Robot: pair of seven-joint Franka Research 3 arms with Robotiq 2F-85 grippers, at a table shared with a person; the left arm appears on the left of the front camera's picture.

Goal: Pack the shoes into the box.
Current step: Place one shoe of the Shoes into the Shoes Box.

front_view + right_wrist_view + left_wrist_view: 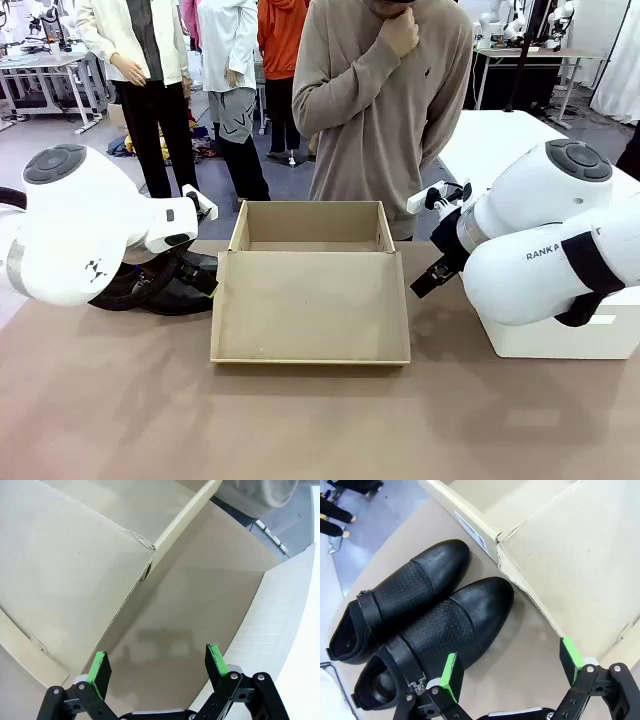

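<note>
Sitting mid-table [300, 425]: tan cardboard shoebox [312, 228], open, lid [310, 310] flat toward robot side.
Black buckle-strap dress shoes [430, 620] just left of shoebox, on table, side by side. Toes aimed at shoebox corner, heels away.
Left gripper [511, 667] above shoes, fingers spread, empty. Near shoe under one pad [451, 677], long axis slanting across finger span.
Right gripper [157, 666] right of shoebox, spread, empty.
Left arm nearer shoes.
Writing: "RANKA" on right arm [540, 270]. White label [470, 530] on shoebox side, unreadable.

clear lane between box [310, 225] and white block [560, 340]; shoes [450, 625] just clear of box's left
</note>
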